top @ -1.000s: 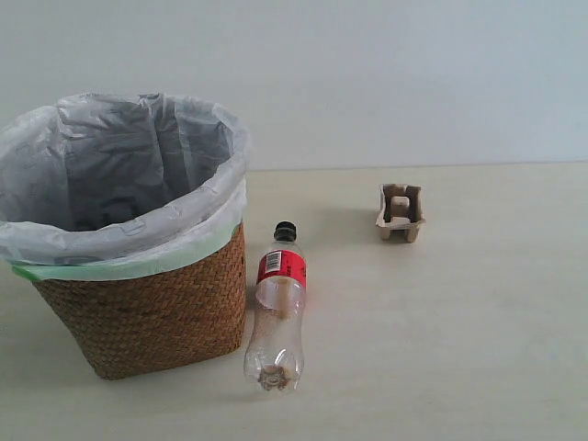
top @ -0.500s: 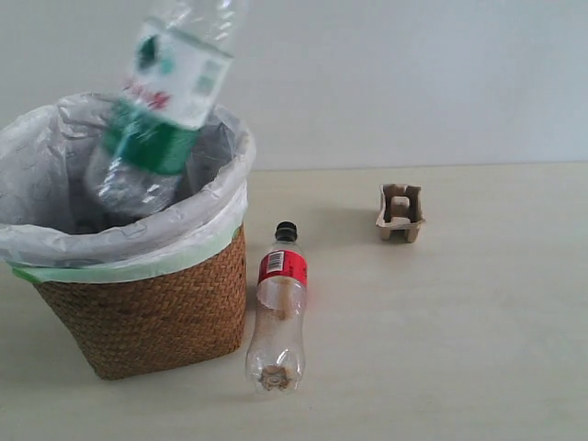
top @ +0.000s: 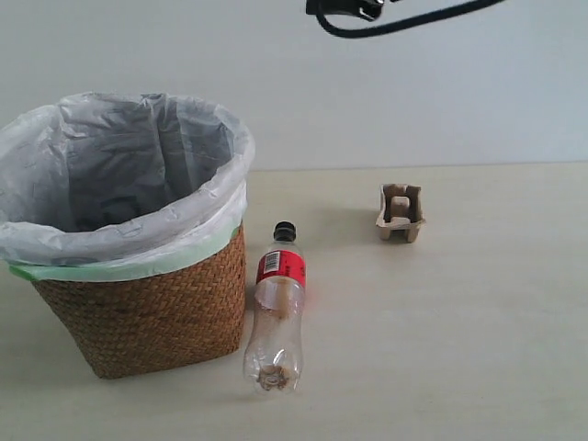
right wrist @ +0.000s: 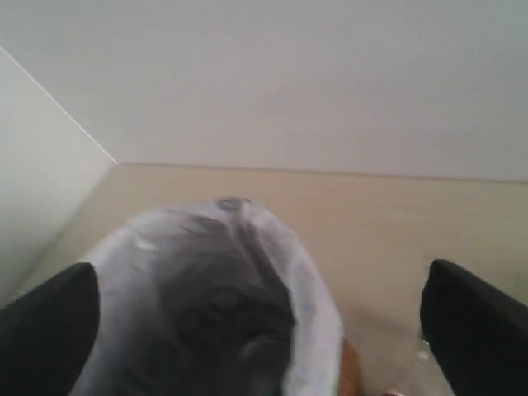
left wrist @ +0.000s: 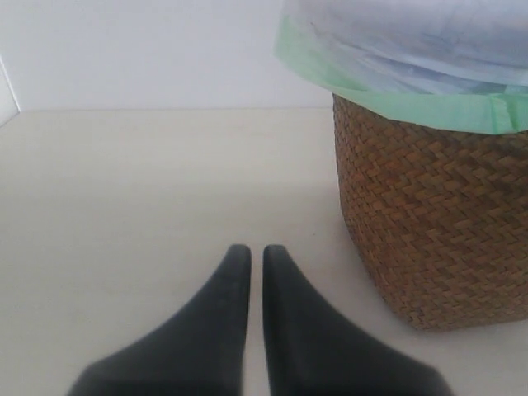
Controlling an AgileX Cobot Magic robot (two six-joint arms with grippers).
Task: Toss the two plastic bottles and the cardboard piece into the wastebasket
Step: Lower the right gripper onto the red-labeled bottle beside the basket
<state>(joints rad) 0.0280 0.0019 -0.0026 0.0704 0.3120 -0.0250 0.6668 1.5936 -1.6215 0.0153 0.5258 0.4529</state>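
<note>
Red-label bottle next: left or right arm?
Right, probably. The right gripper hangs open high up, to the side of the wastebasket, and the red-label bottle lies on that arm's side of it. The left gripper is shut, low by the basket's wall; the basket seems to block its way.

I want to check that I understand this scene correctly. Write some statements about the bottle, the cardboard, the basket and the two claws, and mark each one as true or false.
1. The red-label bottle lies on its side on the table, beside the wastebasket. True.
2. The cardboard piece is inside the wastebasket. False: it stands on the table, apart from the wastebasket.
3. The right claw is open high up, to the side of the wastebasket. True.
4. The left claw grips the red-label bottle. False: it is shut on nothing, low over the table next to the wastebasket.
5. The bottle's black cap points toward the exterior camera. False: the black cap points away from it.
</note>
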